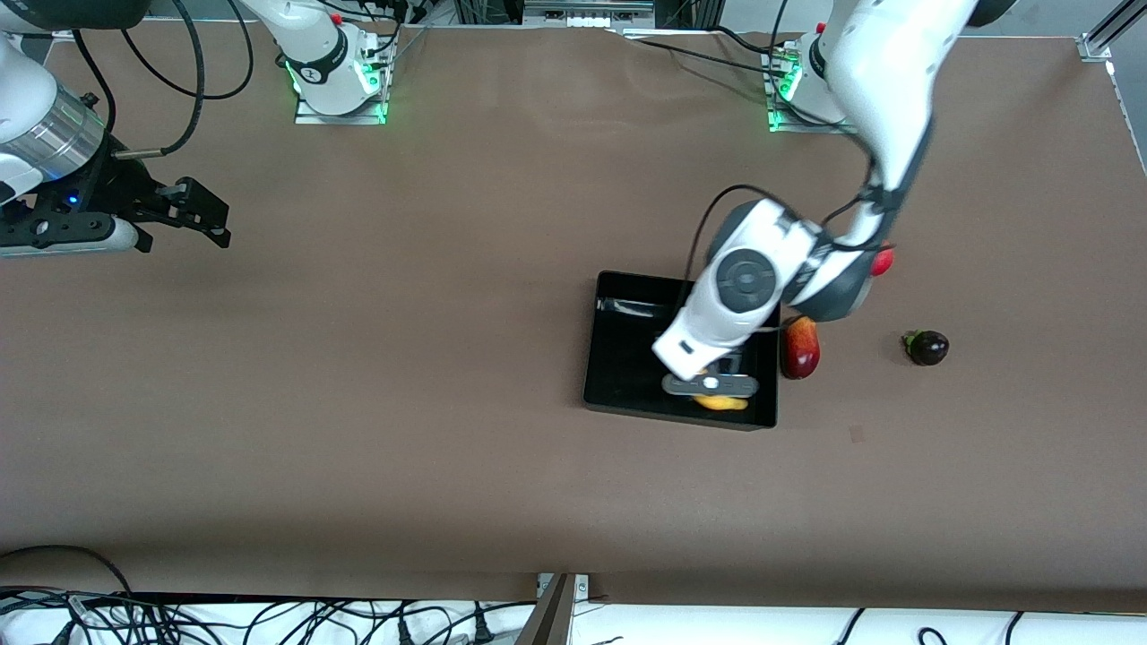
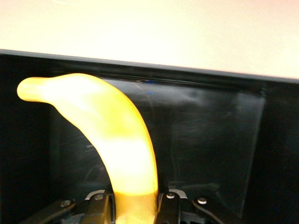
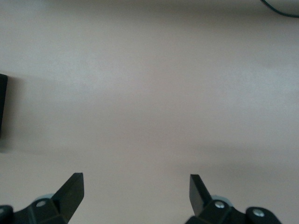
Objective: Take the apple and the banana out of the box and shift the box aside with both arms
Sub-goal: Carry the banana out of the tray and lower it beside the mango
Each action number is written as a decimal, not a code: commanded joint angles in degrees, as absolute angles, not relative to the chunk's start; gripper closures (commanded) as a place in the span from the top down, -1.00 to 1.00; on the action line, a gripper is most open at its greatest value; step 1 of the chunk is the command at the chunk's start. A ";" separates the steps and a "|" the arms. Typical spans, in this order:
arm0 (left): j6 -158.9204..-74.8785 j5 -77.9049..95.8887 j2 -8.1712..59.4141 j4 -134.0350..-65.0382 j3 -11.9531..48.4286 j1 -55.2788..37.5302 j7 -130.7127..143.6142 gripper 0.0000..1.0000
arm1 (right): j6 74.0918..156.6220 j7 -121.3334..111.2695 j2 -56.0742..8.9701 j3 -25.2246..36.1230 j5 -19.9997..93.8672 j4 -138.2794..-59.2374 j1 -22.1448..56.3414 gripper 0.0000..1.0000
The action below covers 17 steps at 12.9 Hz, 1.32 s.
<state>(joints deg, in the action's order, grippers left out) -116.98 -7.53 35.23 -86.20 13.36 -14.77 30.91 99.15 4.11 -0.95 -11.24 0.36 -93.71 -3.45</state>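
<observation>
The left pincer (image 2: 135, 207) is clamped on a smooth, curved yellow banana (image 2: 117, 149) above the glossy black tray (image 1: 618, 358); a red apple (image 1: 800, 349) lies just beside the tray's wall on the matte brown worktop (image 1: 403, 403); the right pincer (image 3: 135, 191) waits, fingers apart, over bare worktop at its own end.
</observation>
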 commanded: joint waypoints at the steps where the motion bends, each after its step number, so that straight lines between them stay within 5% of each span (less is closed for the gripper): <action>1: -109.54 -9.49 33.22 -86.48 13.36 -9.43 28.94 -1.00 | 99.05 4.48 -1.05 -11.25 0.97 -93.16 -3.43 1.00; 7: -110.82 -9.58 35.33 -90.08 13.36 7.35 0.83 -0.90 | 99.05 4.48 -1.05 -11.25 0.97 -93.08 -3.43 1.00; 12: -128.91 -9.58 35.59 -104.14 13.27 12.04 -5.62 -0.63 | 99.05 4.48 -1.05 -11.25 0.97 -93.16 -3.34 1.00; 13: -129.02 -9.58 35.51 -103.98 13.18 12.22 -5.54 0.40 | 99.05 4.48 -1.05 -11.25 0.97 -93.16 -3.34 1.00; 14: -129.02 -9.58 35.42 -103.63 13.18 12.30 -5.62 0.99 | 99.05 4.57 -1.05 -11.25 0.97 -93.16 -3.34 1.00; 17: -126.93 -9.49 31.75 -101.70 13.62 12.57 -5.27 1.00 | 99.05 4.48 -1.05 -11.25 0.97 -93.16 -3.34 1.00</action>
